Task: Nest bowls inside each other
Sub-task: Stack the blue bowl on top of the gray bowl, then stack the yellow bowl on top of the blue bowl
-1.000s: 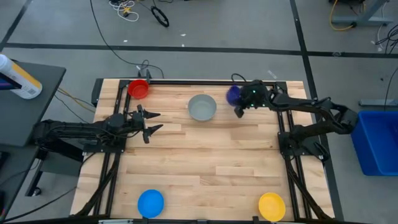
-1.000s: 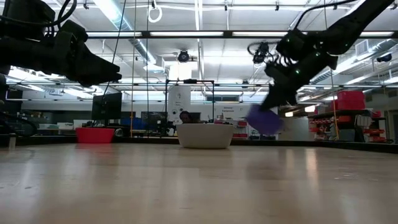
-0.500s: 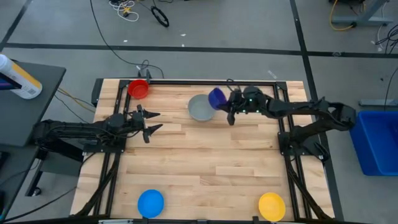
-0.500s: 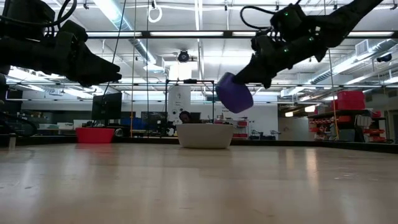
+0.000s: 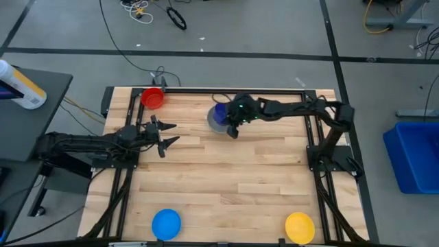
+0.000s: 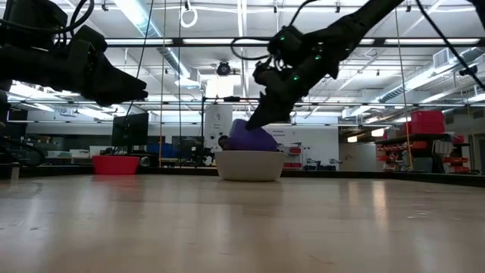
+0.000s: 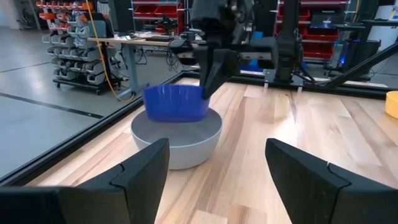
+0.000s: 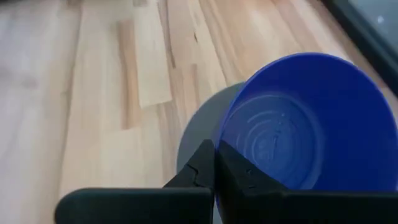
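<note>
a pale wooden table fills the scene. at its far middle, the right gripper is clamped on the rim of a dark blue round plastic bowl, holding it partly inside a grey round plastic bowl. the left gripper, fingers spread and empty, waits at the left.

The right arm reaches far across the table, its wrist bent downward. The right gripper is clamped tight on the rim of the blue bowl, which hangs just beside its fingertips. The left gripper hovers level, fingers spread wide, holding nothing.
</note>
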Tool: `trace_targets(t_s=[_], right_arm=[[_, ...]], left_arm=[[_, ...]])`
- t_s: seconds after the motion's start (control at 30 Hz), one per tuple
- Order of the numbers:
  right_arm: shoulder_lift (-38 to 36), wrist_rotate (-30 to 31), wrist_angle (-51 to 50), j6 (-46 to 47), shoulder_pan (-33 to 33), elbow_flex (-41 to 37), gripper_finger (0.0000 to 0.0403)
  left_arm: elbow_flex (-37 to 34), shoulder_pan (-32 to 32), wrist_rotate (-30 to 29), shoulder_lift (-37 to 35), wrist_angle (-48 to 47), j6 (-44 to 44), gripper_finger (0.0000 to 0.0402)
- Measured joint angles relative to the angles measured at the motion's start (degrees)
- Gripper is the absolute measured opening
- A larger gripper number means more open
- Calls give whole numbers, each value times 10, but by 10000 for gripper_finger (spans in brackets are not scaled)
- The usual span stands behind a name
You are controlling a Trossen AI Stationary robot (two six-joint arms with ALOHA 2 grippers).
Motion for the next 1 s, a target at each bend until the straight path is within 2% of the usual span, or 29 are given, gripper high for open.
trace_targets(t_s=[0.13, 0.3, 0.7, 0.83, 1.0], right_arm=[[37, -14, -74, -10, 0, 62, 1], [49, -15, -99, -6, 1, 74, 10], [48, -5, -99, 1, 0, 76, 163], [48, 3, -98, 2, 1, 76, 185], [48, 9, -108, 8, 24, 76, 189]], left_arm=[[0, 0, -2, 0, -5, 0, 274], [0, 0, -2, 0, -4, 0, 274], [0, 0, -2, 0, -5, 0, 274], [0, 0, -2, 0, -5, 0, 274], [0, 0, -2, 0, -5, 0, 274]])
